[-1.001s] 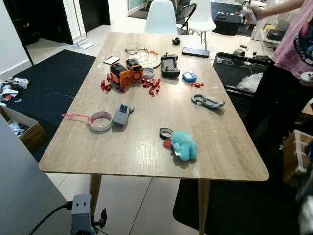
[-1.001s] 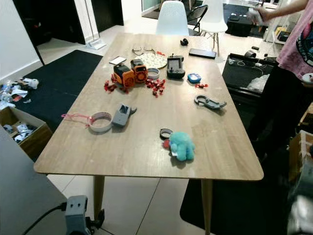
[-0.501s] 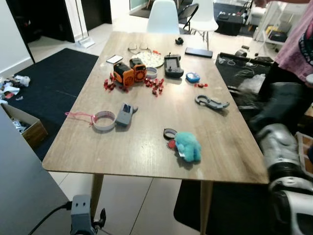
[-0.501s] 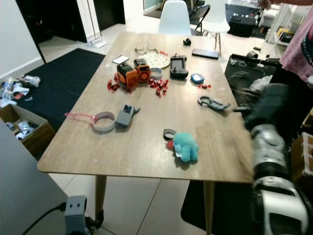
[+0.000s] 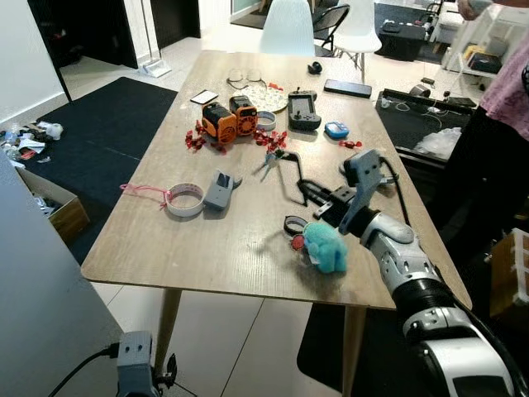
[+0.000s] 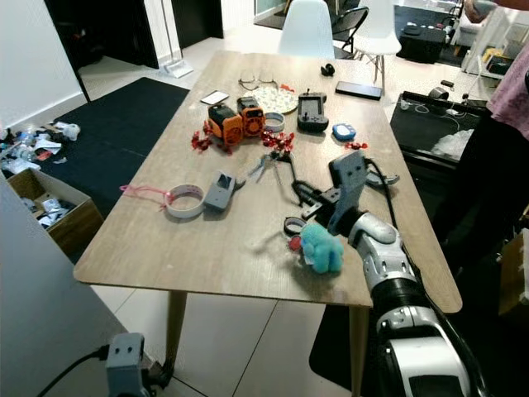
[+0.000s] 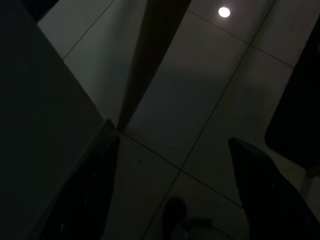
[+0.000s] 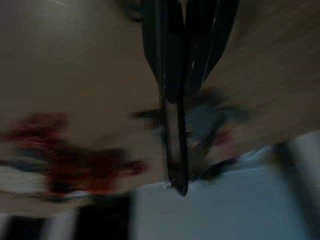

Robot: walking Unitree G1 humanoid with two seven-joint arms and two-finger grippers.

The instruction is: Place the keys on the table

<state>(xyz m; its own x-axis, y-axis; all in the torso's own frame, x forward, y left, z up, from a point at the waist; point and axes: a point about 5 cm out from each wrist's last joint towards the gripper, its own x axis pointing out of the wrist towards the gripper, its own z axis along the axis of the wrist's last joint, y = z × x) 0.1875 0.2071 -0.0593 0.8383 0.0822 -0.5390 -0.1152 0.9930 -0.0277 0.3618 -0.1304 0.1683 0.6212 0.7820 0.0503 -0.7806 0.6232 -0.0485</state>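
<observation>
A small bunch of silvery keys (image 5: 266,163) hangs just above the wooden table (image 5: 240,248), near its middle. My right gripper (image 5: 285,160) is shut on a long black strap with the keys at its far end. The right arm reaches in from the right, over a teal plush toy (image 5: 324,246). The right wrist view is blurred and has the two fingers pressed together over the tabletop. My left arm hangs idle beside the table; in its dark wrist view the fingers (image 7: 255,185) stand wide apart over floor tiles.
The table holds a tape roll (image 5: 185,200), a grey device (image 5: 219,190), orange toys (image 5: 230,118), red pieces (image 5: 273,141), a black controller (image 5: 304,109) and a phone (image 5: 351,88). A person (image 5: 504,91) stands at the right. A cardboard box (image 5: 50,207) sits on the floor at the left.
My right arm has risen into view and stretched out over the middle of the table with the keys. The camera has shifted a little.
</observation>
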